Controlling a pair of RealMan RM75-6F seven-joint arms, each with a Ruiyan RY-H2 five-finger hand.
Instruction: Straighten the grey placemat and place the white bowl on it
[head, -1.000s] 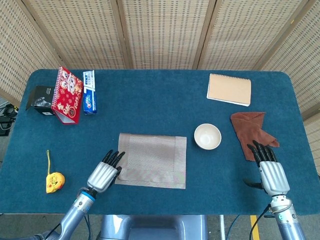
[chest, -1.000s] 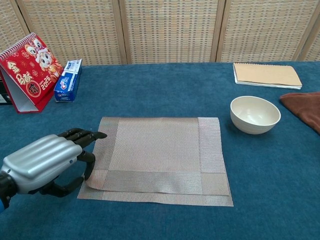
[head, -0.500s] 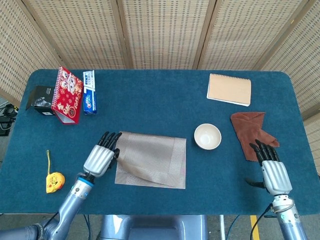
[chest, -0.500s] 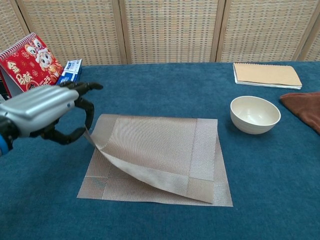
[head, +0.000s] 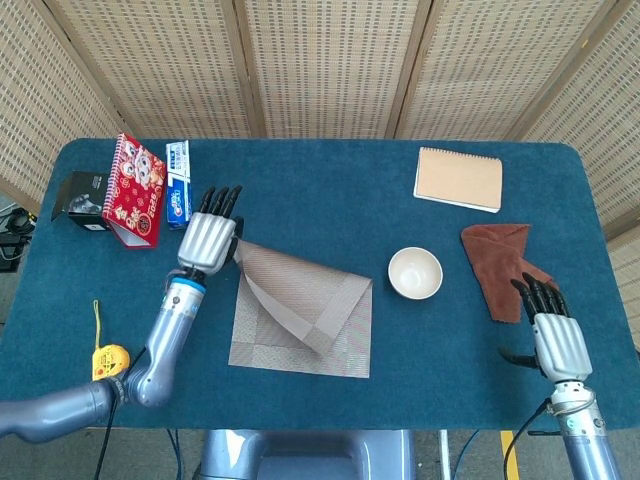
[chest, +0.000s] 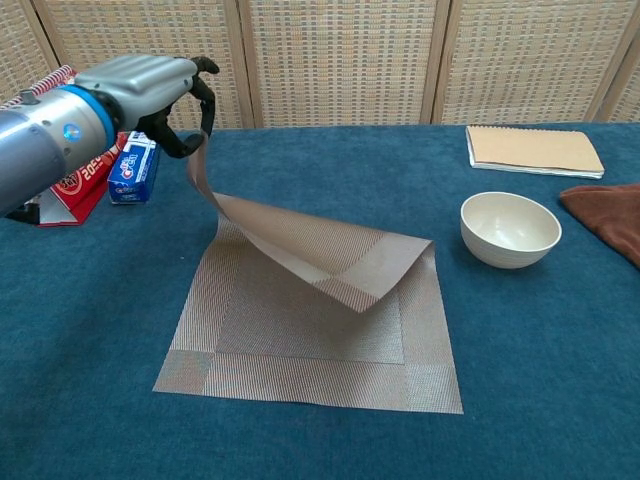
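- Your left hand (chest: 150, 85) pinches one corner of the grey placemat (chest: 300, 340) and holds it raised above the blue table (head: 320, 200) — the chest view shows that corner caught between thumb and fingers, with the folded-over layer hanging down from it.
- The mat's lower layer lies flat on the table near the front edge; the lifted layer droops across it, and its free corner hangs in the air above the right part of the mat (a diagonal fold shows in the head view).
- The white bowl (head: 415, 273) stands upright on the table just to the right of the mat, apart from it.
- Your right hand (head: 556, 335) is raised at the front right corner of the table, fingers stretched out and slightly apart, holding nothing — its fingertips lie near the edge of the brown cloth (head: 505, 262).
- Behind your left hand stand a red calendar (head: 133, 190), a blue-and-white box (head: 178, 184) beside it and a black box (head: 80, 198) at the far left.
- A tan notebook (head: 459, 178) lies at the back right, and a small yellow object (head: 109, 362) at the front left.
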